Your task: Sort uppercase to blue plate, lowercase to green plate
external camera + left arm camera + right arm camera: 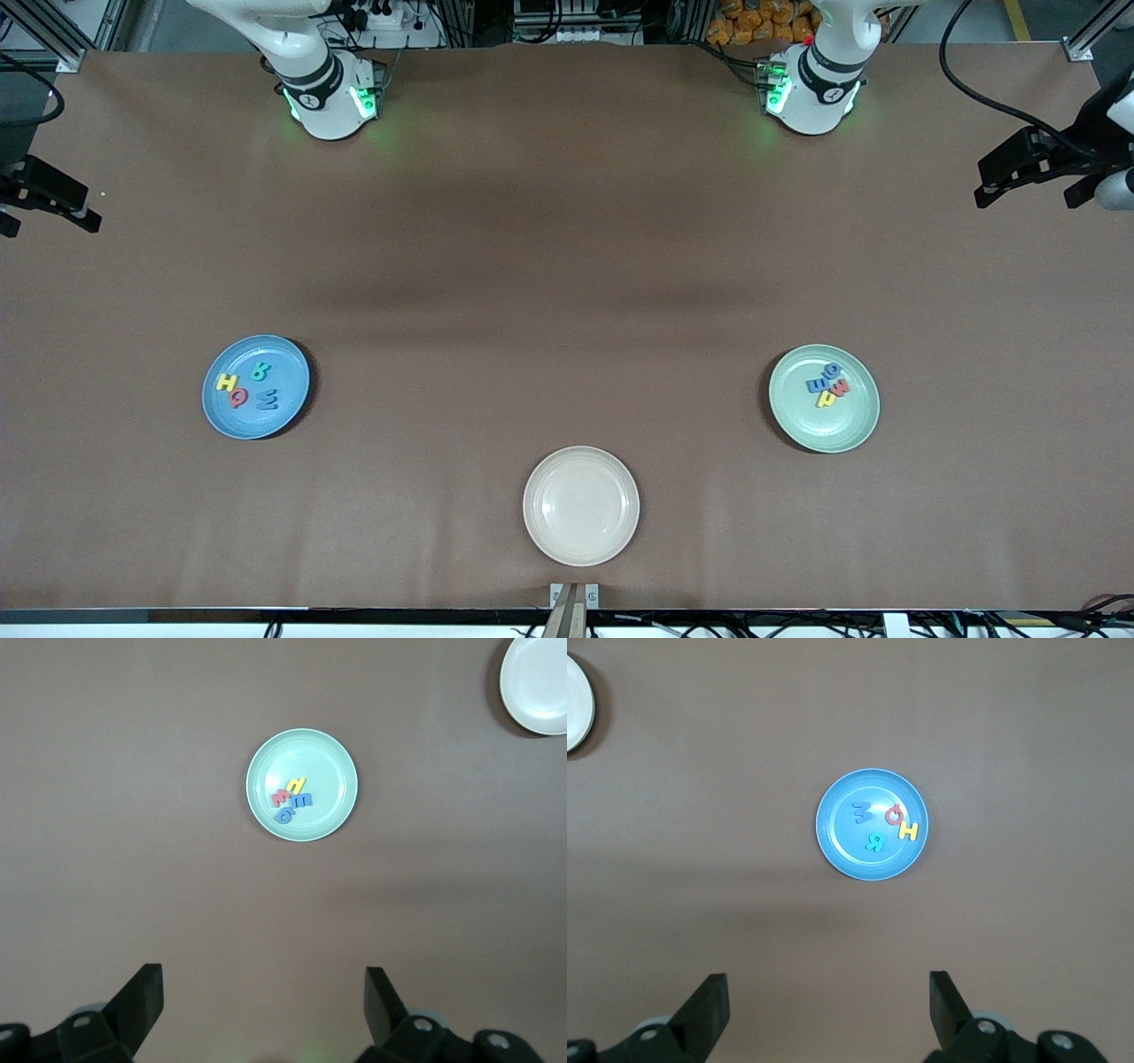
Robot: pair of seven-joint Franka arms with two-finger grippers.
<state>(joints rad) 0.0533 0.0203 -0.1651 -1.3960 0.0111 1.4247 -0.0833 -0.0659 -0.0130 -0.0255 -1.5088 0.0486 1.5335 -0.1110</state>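
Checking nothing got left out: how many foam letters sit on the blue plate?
4, all on the blue plate: yellow H, red Q, teal R and blue W. None looks hidden.

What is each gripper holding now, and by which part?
Nothing. The left gripper and right gripper are both open and empty, raised over bare table.

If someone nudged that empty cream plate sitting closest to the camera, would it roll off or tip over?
Probably neither. The cream plate lies flat on its base on the brown table, so it would most likely slide. It looks like thin plastic with nothing on it, so it is probably light. Its shallow raised rim might lift slightly if pressed at the edge.
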